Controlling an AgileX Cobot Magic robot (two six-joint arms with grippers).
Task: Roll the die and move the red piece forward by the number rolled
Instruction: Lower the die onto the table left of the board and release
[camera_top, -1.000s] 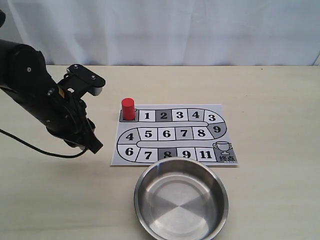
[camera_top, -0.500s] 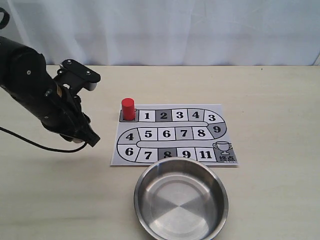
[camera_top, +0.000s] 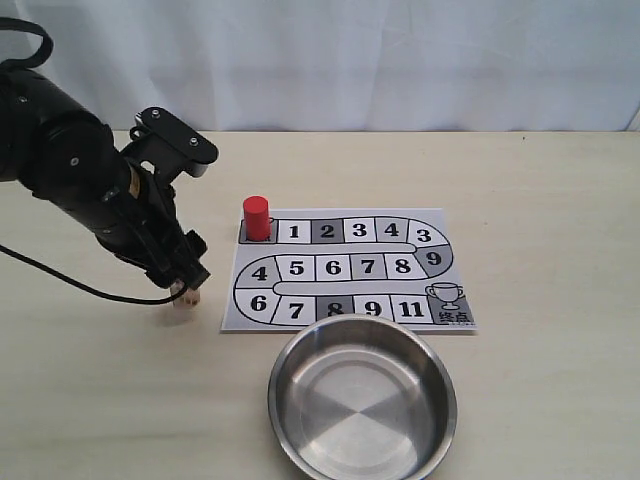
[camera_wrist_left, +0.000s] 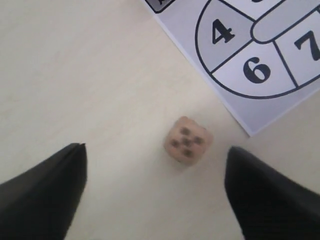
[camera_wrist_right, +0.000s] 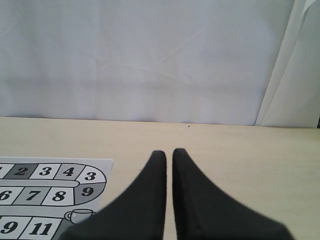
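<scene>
Die (camera_top: 187, 296): lower left of the exterior frame, just beside board (camera_wrist_left: 240, 110).
Handling: probably light and hard; take your hold on opposite flat faces.
Left gripper (camera_wrist_left: 155, 149): wide open, empty, straddling die.

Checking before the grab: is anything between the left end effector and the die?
Nothing visible. The die lies on the bare table, between the open fingers of the left end effector, just off the board corner.

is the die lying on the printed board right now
No, the die rests on the bare table just off the board's corner, near square 6.
</scene>
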